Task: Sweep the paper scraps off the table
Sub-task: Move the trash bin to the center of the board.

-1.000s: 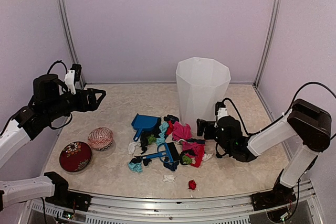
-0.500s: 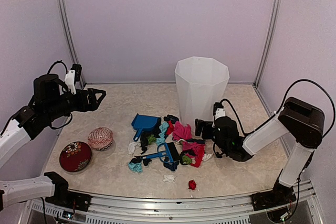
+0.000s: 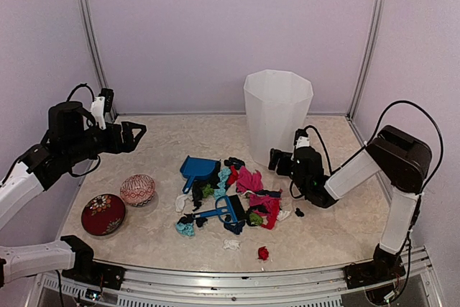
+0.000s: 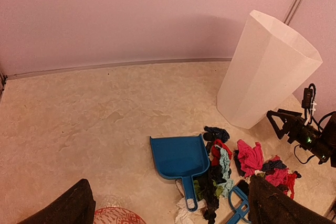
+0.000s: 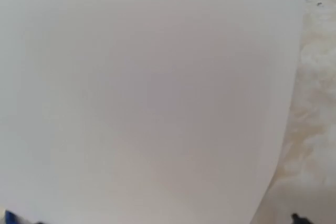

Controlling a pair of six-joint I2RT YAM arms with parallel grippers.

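The paper scraps (image 3: 244, 192) are heaped mid-desk (image 3: 158, 235), around a blue dustpan (image 3: 199, 170) and brush (image 3: 228, 210). Both tools are spread wide and empty: the left tool (image 3: 138, 134) is raised far left, and the right tool (image 3: 277, 162) is set just beside the white bin (image 3: 278, 116). If the bin is to be taken, its wall should be pinched low and gently, lest it be tipped.

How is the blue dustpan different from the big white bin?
The dustpan is blue; the bin is white. The dustpan is small and lies flat; the bin is far bigger and stands tall. The dustpan has a handle; the bin shows none. Both sit on the table.
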